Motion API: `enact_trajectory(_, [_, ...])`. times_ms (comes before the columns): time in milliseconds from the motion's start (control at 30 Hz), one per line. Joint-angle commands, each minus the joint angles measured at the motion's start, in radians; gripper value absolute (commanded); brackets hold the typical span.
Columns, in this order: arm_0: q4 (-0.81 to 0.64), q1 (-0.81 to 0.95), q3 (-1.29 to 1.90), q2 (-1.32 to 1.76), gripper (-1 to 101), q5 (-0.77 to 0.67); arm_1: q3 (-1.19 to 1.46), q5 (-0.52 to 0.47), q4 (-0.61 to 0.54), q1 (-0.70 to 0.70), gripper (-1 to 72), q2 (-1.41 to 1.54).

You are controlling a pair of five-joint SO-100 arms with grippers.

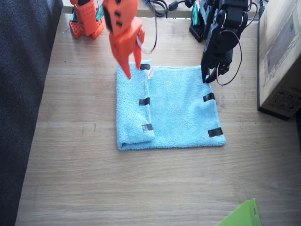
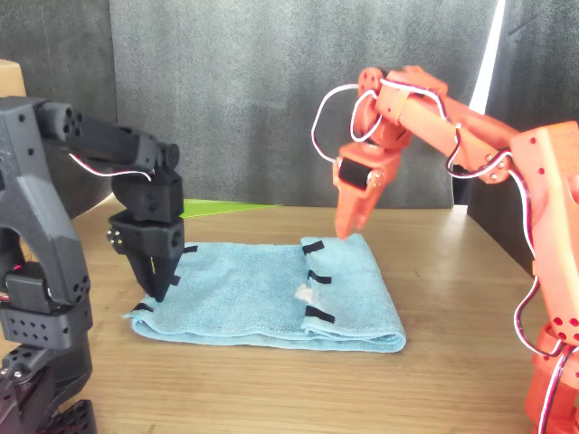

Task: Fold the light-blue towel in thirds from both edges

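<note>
that light-blue towel (image 1: 181, 108) looks soft, thick and floppy to me, light enough for one arm to lift by an edge, and fluffy enough that a pinch should bite well; it will sag and drag rather than hold a shape, so i'd judge the best hold is right at a short side, near a corner by the black tape strips (image 1: 215, 132), pinching the single layer and carrying it low across; it lies flat on the wooden table (image 1: 84, 179), roughly in the middle between the two arms; one short side is already laid over onto the body, making a doubled band (image 1: 135, 110) with three strips along its inner edge and a small white tag (image 2: 306, 294) showing there in the front view; the other short side is flat and unfolded, with two strips in plain sight in the fixed view and the far corner hidden behind the black arm; the right gripper (image 1: 128, 73), orange, hangs point down over the far corner of the folded band, jaws parted and holding nothing as far as i can see; the left gripper (image 2: 159, 287), black, is down at the unfolded edge near its far corner, tip at or touching the cloth; whether it has cloth pinched i cannot tell; a cardboard box (image 1: 282, 56) sits beyond that edge and a lime-green sheet corner (image 1: 242, 214) pokes in at the near side.
</note>
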Motion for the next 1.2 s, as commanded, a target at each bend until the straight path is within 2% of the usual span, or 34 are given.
enact_trajectory(0, [0.032,-0.008,-0.048,0.041,0,0.003,0.032,0.025,0.009,-0.032,18.0,0.058])
enact_trajectory(67, [0.066,-0.009,-0.083,0.066,0,0.011,0.054,0.037,0.008,-0.101,5.8,0.038])
enact_trajectory(100, [0.087,-0.011,-0.106,0.081,0,0.017,0.066,0.041,0.008,-0.138,1.4,0.029])
enact_trajectory(133, [0.109,-0.014,-0.129,0.095,0,0.025,0.081,0.04,0.008,-0.172,0.1,0.026])
enact_trajectory(267, [0.167,-0.017,-0.212,0.114,0,0.061,0.133,0.023,0.006,-0.264,0.1,0.025])
enact_trajectory(433, [0.219,-0.057,-0.273,0.129,0,0.092,0.156,0.017,0.006,-0.31,0.1,0.021])
enact_trajectory(933, [0.437,-0.245,-0.657,0.003,0,0.114,0.156,0.037,-0.003,-0.293,0.1,-0.02])
enact_trajectory(1167, [0.485,-0.365,-0.799,-0.126,0,0.101,0.149,0.046,-0.003,-0.273,0.4,-0.026])
